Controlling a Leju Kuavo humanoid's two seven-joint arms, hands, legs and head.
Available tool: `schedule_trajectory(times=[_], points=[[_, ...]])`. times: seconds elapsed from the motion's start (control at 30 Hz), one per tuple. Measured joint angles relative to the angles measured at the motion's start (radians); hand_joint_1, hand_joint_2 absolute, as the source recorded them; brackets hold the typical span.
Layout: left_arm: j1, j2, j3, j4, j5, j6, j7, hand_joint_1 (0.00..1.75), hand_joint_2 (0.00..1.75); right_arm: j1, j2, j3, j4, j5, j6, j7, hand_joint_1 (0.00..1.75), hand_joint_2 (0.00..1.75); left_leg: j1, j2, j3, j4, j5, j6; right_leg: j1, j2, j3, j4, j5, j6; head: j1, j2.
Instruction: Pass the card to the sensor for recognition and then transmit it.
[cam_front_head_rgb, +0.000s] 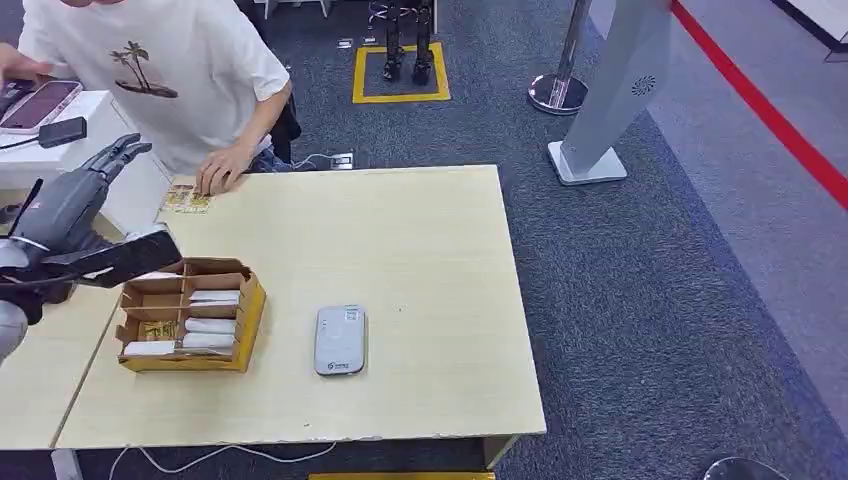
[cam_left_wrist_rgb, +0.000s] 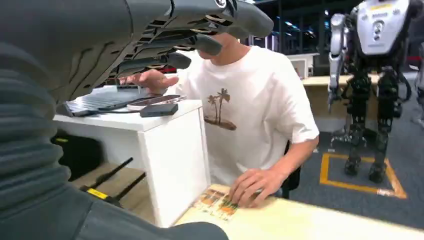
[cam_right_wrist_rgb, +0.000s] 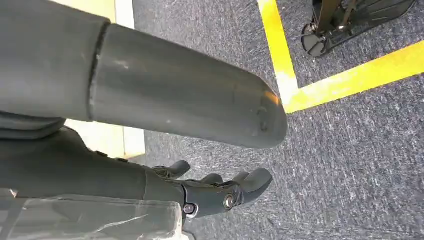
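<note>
**A:** ok so where's the card right now? All I can make out is the table (cam_front_head_rgb: 400, 240) and that cardboard box (cam_front_head_rgb: 190, 315).

**B:** The card (cam_front_head_rgb: 186, 199) is flat on the tabletop at the far left corner, roughly 11 o'clock from the table's middle. A person's hand (cam_front_head_rgb: 222, 172) in a white tee is pressing down on its right end. The left wrist view shows the same thing: fingers resting right on the colourful card at the table edge.

**A:** and the robot's left hand?

**B:** The left hand (cam_front_head_rgb: 85, 195) is up in the air off the table's left edge, fingers spread and stretched forward, gripping nothing. The card sits at about 4 to 5 o'clock from the fingertips, near but not touching.

**A:** right hand?

**B:** The right hand (cam_right_wrist_rgb: 220, 192) hangs over grey carpet next to a yellow floor line (cam_right_wrist_rgb: 320, 70), fingers loosely apart with nothing in them.

**A:** and the sensor?

**B:** The grey-white sensor pad (cam_front_head_rgb: 340, 340) lies flat near the table's front, about 6 o'clock from centre, just right of the box. That's well apart from the card. The box has white cards stacked in its compartments.
</note>
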Motion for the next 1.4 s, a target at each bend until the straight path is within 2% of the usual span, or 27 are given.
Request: schedule_trajectory(times=[0.17, 0.3, 0.43, 0.73, 0.87, 1.1, 1.23, 1.4], points=[[0.095, 0.139, 0.003, -0.104, 0.018, -0.008, 0.005, 0.00, 1.75, 0.001, 0.002, -0.014, 0.000, 0.000, -0.004, 0.002, 0.00, 0.00, 0.000, 0.000, 0.000, 0.000, 0.000, 0.000, 0.000, 0.000, 0.000, 0.000, 0.000, 0.000, 0.000, 0.000], [0.188, 0.210, 0.027, -0.170, 0.023, -0.002, 0.011, 0.00, 1.75, 0.001, 0.005, -0.024, 0.000, 0.001, -0.007, 0.009, 0.00, 0.00, 0.000, 0.000, 0.000, 0.000, 0.000, 0.000, 0.000, 0.000, 0.000, 0.000, 0.000, 0.000, 0.000, 0.000], [0.300, 0.245, 0.078, -0.223, 0.012, 0.023, 0.010, 0.00, 1.75, 0.001, 0.007, -0.032, 0.000, 0.002, -0.008, 0.009, 0.00, 0.00, 0.000, 0.000, 0.000, 0.000, 0.000, 0.000, 0.000, 0.000, 0.000, 0.000, 0.000, 0.000, 0.000, 0.000], [0.575, 0.249, 0.236, -0.300, -0.045, 0.045, -0.017, 0.00, 1.75, 0.001, 0.010, -0.049, 0.000, 0.021, -0.011, 0.011, 0.00, 0.00, 0.000, 0.001, 0.000, 0.000, 0.000, 0.000, 0.000, 0.000, -0.001, 0.000, 0.000, 0.000, 0.000, 0.000], [0.652, 0.236, 0.293, -0.315, -0.068, 0.047, -0.018, 0.00, 1.75, -0.001, 0.010, -0.056, 0.000, 0.021, -0.011, 0.011, 0.00, 0.00, 0.000, 0.001, -0.001, 0.000, 0.000, 0.000, 0.000, 0.000, -0.001, -0.001, 0.000, 0.000, 0.000, 0.000], [0.715, 0.186, 0.322, -0.315, -0.170, 0.083, -0.005, 0.00, 1.75, -0.002, 0.010, -0.058, -0.001, 0.039, -0.011, 0.011, 0.00, 0.00, 0.000, 0.000, -0.001, 0.000, 0.000, 0.000, 0.000, -0.001, 0.000, -0.001, 0.000, 0.000, -0.001, 0.000], [0.721, 0.178, 0.322, -0.314, -0.182, 0.089, -0.004, 0.00, 1.75, -0.002, 0.010, -0.058, -0.001, 0.039, -0.012, 0.011, 0.00, 0.00, 0.000, 0.000, -0.001, 0.000, 0.000, 0.000, 0.000, -0.001, 0.000, -0.001, 0.000, 0.000, 0.000, 0.000], [0.724, 0.126, 0.323, -0.287, -0.241, 0.103, 0.014, 0.00, 1.75, -0.003, 0.010, -0.064, -0.003, 0.044, -0.013, 0.013, 0.00, 0.00, 0.000, -0.001, -0.001, 0.000, 0.000, 0.000, 0.000, -0.001, 0.000, -0.001, 0.000, 0.000, -0.001, 0.000]])
